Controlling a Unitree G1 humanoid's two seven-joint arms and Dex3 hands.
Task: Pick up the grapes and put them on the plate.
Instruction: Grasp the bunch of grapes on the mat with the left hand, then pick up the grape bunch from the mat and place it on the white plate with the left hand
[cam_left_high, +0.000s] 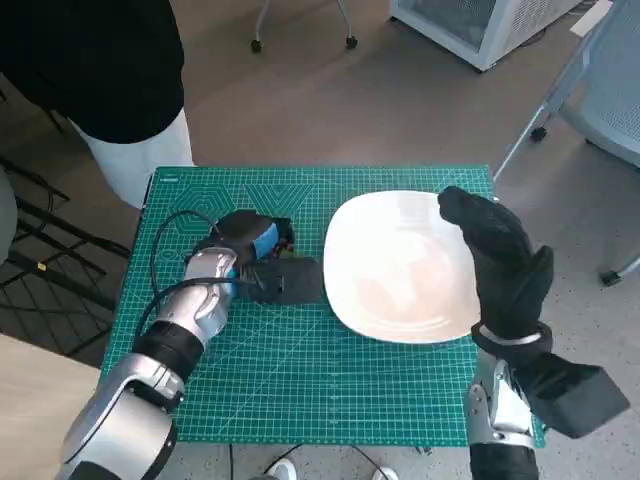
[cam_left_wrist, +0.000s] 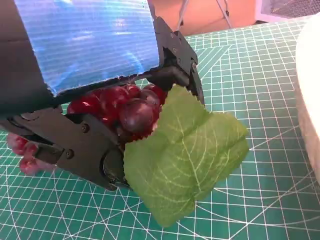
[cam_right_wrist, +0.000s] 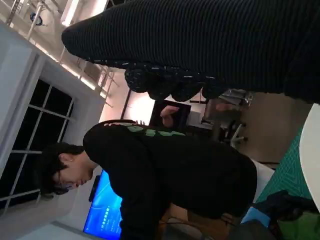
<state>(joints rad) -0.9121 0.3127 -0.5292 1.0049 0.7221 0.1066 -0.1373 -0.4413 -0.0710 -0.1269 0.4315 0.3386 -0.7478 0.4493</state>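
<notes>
A bunch of red grapes (cam_left_wrist: 132, 112) with a big green leaf (cam_left_wrist: 185, 155) sits on the green cutting mat (cam_left_high: 300, 370), left of the white plate (cam_left_high: 400, 265). My left hand (cam_left_high: 245, 245) is on the bunch, its black fingers (cam_left_wrist: 85, 150) closed around the grapes; the leaf sticks out toward the plate (cam_left_wrist: 310, 100). Whether the bunch is off the mat is unclear. A few grapes (cam_left_wrist: 22, 150) poke out behind the fingers. My gloved right hand (cam_left_high: 500, 255) hovers over the plate's right edge, fingers apart, holding nothing.
A person in a black top (cam_left_high: 100, 70) stands at the table's far left corner and leans in, as the right wrist view (cam_right_wrist: 165, 170) shows. A black cable (cam_left_high: 165, 250) loops on the mat by my left wrist. Chair legs (cam_left_high: 560, 110) stand beyond the far right corner.
</notes>
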